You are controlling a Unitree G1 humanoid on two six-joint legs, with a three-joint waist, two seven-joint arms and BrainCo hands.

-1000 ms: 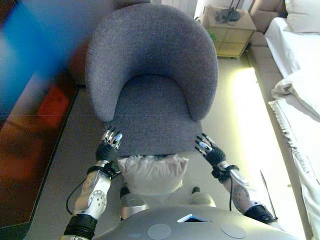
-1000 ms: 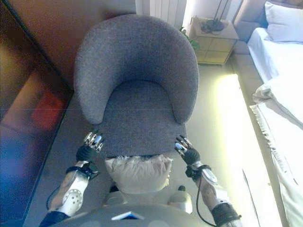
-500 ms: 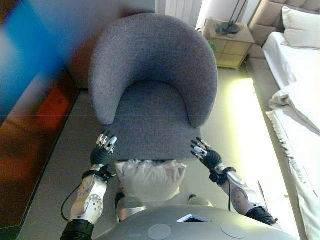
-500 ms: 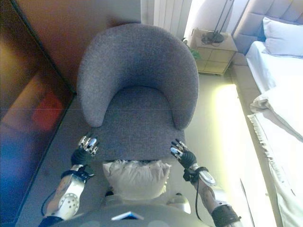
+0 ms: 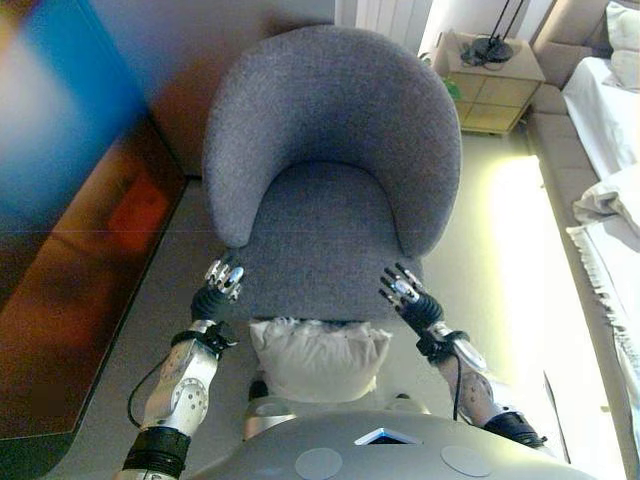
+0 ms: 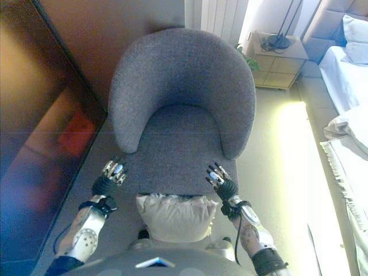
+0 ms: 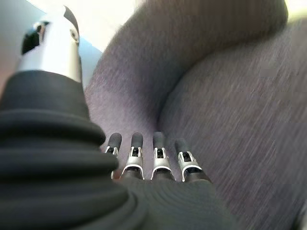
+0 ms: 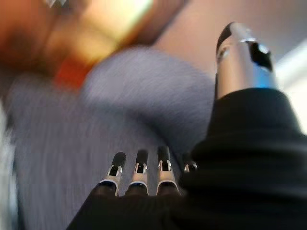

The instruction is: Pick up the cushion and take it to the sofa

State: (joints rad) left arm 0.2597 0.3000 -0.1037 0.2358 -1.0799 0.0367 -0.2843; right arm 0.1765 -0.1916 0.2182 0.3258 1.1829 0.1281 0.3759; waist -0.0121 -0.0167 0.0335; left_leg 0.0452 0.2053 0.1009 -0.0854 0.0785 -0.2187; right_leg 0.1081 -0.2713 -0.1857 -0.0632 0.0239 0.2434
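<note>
The cushion (image 5: 318, 358) lies below the chair (image 5: 335, 170) front, between both arms; left hand (image 5: 220, 290) and right hand (image 5: 405, 293) hover relaxed, empty; lower both, squeeze its sides evenly.

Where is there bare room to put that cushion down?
The grey armchair seat, between its curved arms, is bare. Floor right of it, toward the bed, is open. It is crowded at the seat's front edge: cushion between left hand and right hand.

Grey armchair (image 5: 335, 170) fills the space ahead (curved back walls three sides); seat front open. Dark panel (image 6: 40, 144), probably glass, crowds the left.
</note>
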